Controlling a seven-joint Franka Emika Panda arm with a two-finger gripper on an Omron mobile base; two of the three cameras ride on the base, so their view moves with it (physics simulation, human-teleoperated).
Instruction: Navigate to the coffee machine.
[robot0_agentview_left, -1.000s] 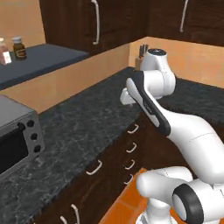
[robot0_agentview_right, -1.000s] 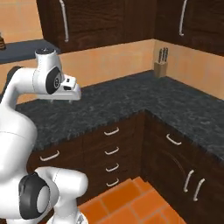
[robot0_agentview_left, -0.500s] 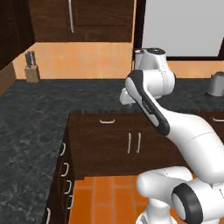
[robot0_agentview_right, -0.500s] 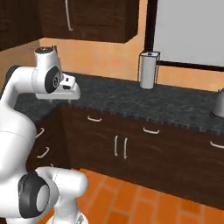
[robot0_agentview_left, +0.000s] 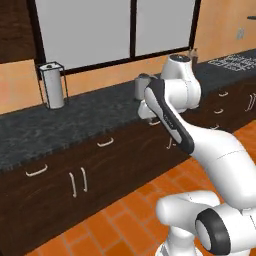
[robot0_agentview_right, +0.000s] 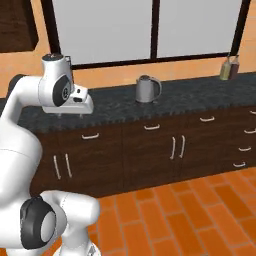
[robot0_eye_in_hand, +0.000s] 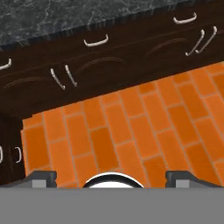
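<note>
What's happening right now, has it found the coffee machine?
Claw open, empty, over the orange floor. No coffee machine sighted. Counter ahead holds kettle, paper towel roll, bottles. Nothing blocking.

Dark wood cabinets, black speckled counter, orange brick floor, wide window, orange walls

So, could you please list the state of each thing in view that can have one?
kettle: upright on the counter, lid on.
paper towel roll: upright on its holder, on the counter.
bottles: standing upright at the counter's far end.
cabinet doors: all shut.
drawers: all shut.
gripper: open, holding nothing, pointing down over the tiled floor.
</note>
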